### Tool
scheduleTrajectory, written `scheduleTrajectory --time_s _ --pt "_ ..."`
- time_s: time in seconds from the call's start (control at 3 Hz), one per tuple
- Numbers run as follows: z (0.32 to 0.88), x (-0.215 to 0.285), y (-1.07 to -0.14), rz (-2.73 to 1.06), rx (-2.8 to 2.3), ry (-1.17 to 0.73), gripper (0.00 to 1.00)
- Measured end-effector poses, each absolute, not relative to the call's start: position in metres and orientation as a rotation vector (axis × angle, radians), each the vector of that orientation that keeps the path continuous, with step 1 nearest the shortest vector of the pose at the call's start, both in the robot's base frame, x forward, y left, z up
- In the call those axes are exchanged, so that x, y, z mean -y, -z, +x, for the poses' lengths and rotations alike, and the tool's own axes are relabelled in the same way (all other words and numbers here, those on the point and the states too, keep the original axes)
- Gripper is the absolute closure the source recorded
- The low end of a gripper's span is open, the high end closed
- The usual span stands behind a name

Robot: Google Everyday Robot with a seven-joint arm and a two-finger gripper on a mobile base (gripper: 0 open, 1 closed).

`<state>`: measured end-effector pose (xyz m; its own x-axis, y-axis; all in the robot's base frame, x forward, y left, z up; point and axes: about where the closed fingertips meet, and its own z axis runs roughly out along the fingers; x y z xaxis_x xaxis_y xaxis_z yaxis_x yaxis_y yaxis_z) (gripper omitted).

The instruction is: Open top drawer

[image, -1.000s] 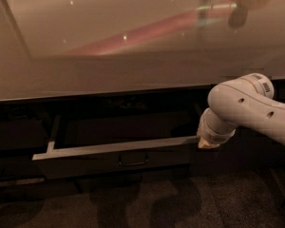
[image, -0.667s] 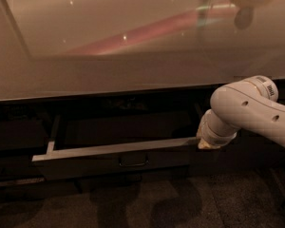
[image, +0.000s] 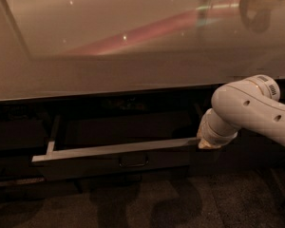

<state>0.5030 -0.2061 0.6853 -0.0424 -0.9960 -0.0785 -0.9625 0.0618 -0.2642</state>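
The top drawer (image: 118, 161) stands pulled out from under the counter, a dark front with a small D-shaped centre pull (image: 133, 163) and a pale grey top rim. Its dark inside shows behind the rim. My white arm (image: 254, 110) comes in from the right. The gripper (image: 204, 144) sits at the drawer front's right end, against the rim, and is mostly hidden behind the wrist.
A wide glossy countertop (image: 133, 46) overhangs the drawer. Dark closed fronts flank the drawer at left (image: 16, 137) and right. A lower dark front (image: 19, 182) sits below left. Dark carpeted floor (image: 156, 208) lies in front.
The arm and gripper have shifted very slightly to the right; the drawer stays about as far out as before.
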Motion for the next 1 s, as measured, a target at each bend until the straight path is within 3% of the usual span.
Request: scheduleTrajectory --time_s 1.0 --pt "0.49 0.199 -0.737 -1.935 -2.035 0.316 1.0"
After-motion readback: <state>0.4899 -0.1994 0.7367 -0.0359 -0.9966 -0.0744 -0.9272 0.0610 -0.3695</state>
